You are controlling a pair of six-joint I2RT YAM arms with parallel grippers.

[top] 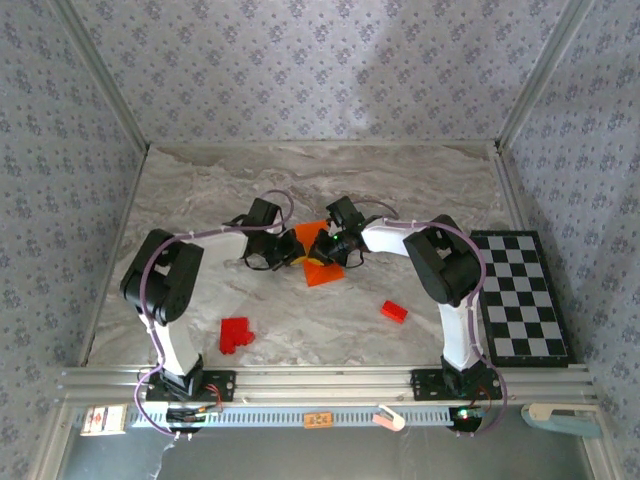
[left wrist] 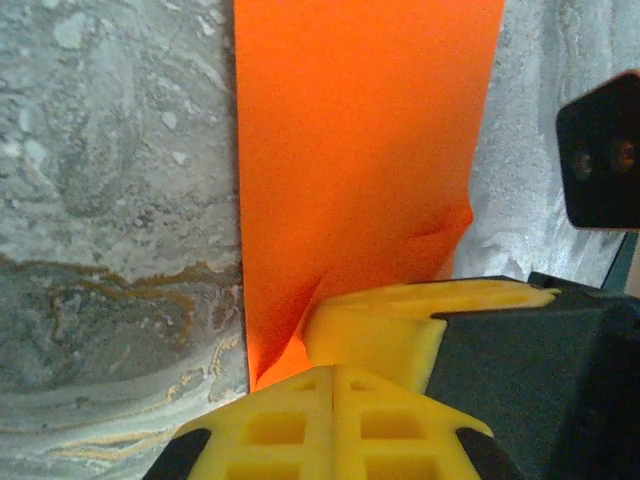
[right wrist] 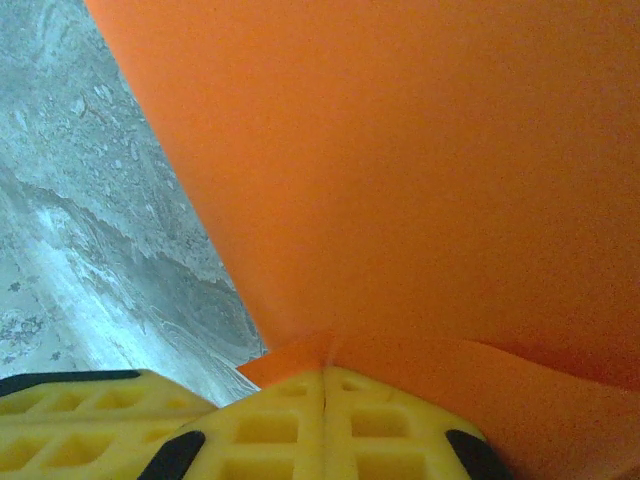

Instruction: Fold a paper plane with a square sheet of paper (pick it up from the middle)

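Note:
The square sheet of paper (top: 325,270) is bright orange and lies mid-table on the marble top, with its middle pulled up into a ridge. My left gripper (top: 291,250) meets it from the left, and my right gripper (top: 322,246) from the right, tip to tip. In the left wrist view the sheet (left wrist: 360,150) rises in a crease to the left gripper (left wrist: 333,368), whose yellow fingers are pressed together on it. In the right wrist view the right gripper (right wrist: 325,366) is shut on a pinched fold of the paper (right wrist: 420,180). The paper plane is not made yet.
A red block cluster (top: 236,333) sits at the front left and a single red block (top: 393,311) at the front right. A chequered board (top: 522,295) lies along the right edge. Patterned walls enclose the table. The right gripper's yellow finger (left wrist: 400,310) crowds the left wrist view.

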